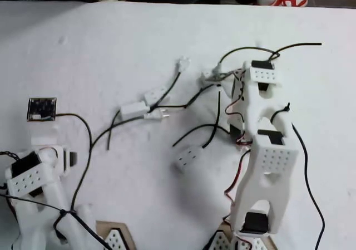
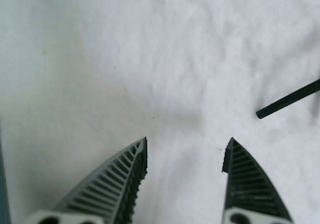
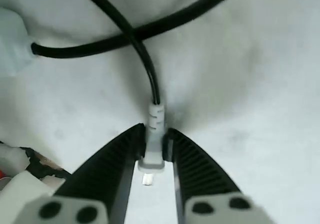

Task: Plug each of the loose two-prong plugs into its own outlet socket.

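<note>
My right gripper (image 3: 155, 132) is shut on a white two-prong plug (image 3: 154, 146), whose black cord (image 3: 150, 74) runs away over the cloth. In the high view this gripper (image 1: 214, 76) sits at the far middle-right of the table. A white outlet socket (image 1: 189, 156) lies in the middle. Two more white sockets (image 1: 135, 108) (image 1: 154, 97) lie to its far left, with a loose plug (image 1: 158, 115) beside them and another plug (image 1: 182, 63) farther back. My left gripper (image 2: 185, 149) hangs open over bare cloth at the near left, holding nothing.
Black cords (image 1: 200, 130) loop across the middle of the white cloth (image 1: 100, 49). A loose cord end (image 2: 287, 100) lies close to my left gripper. The right arm's body (image 1: 267, 161) stretches along the right side. The left arm (image 1: 33, 177) stands at the near left corner.
</note>
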